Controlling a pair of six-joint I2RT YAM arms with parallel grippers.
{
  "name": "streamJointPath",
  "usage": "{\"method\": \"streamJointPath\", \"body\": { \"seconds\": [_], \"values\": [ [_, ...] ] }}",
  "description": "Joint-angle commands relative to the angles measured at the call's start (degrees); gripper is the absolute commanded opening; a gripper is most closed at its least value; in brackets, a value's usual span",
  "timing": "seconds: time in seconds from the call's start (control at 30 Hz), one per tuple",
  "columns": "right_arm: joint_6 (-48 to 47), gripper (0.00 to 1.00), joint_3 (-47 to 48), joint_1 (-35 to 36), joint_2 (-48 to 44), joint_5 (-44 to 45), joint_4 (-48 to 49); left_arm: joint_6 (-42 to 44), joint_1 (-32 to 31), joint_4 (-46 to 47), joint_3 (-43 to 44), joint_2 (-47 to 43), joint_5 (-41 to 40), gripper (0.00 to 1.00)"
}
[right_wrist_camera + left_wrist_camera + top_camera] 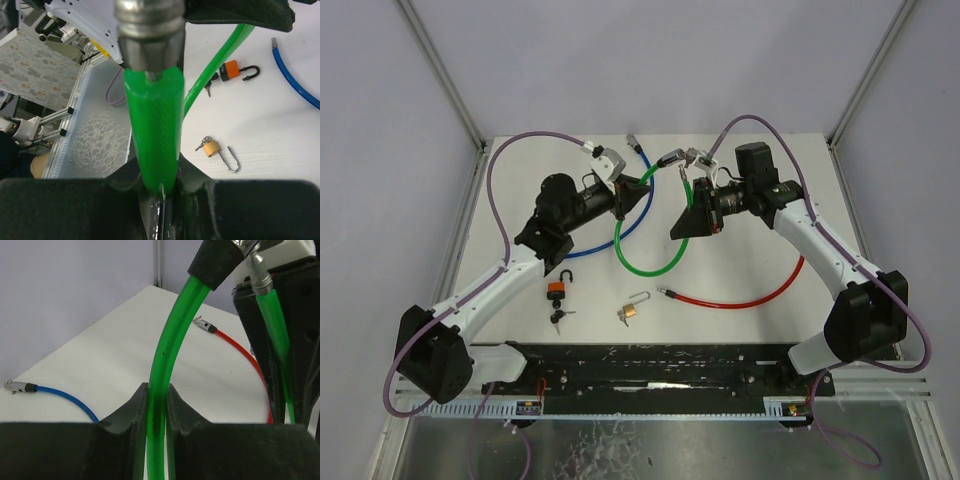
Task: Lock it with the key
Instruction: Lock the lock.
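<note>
– How are the claws set?

– The left claw (156, 407) is pressed onto the green cable (167, 340) below its black end cap (215, 260). The right claw (156, 182) pinches the same cable just under a metal ferrule (150, 30). Both ends are held above the tabletop (720, 330) towards the back, with the loop hanging between the arms.

– Which step is this?

– Mating the two ends, I judge. I cannot tell whether they are seated. The next move calls for lining the ferrule up with the cap, pushing it home, then turning the key (697, 155).

– Do the views differ?

– Only the top view shows the key at the raised ends. The right wrist shows the orange padlock (230, 70) and the brass padlock (212, 147). The left wrist shows the red cable (235, 342) and the blue cable (65, 395).
</note>
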Motion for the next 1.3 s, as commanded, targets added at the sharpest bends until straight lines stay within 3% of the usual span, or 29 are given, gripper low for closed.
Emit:
{"method": "streamJointPath", "body": {
  "seconds": [0.0, 0.47, 1.27],
  "values": [
    [1.09, 0.00, 0.04, 1.04, -1.73, -6.42, 7.25, -5.23, -0.22, 9.54, -0.90, -2.26, 5.88, 0.00],
    [2.25, 0.00, -0.48, 2.91, -2.03, -9.48, 8.88, -6.17, 0.64, 14.53, -2.26, -2.34, 12.27, 0.00],
    [1.52, 0.00, -0.20, 3.62, -4.32, -9.39, 8.03, -4.63, 0.66, 13.51, -2.46, -2.35, 11.32, 0.00]
  ]
}}
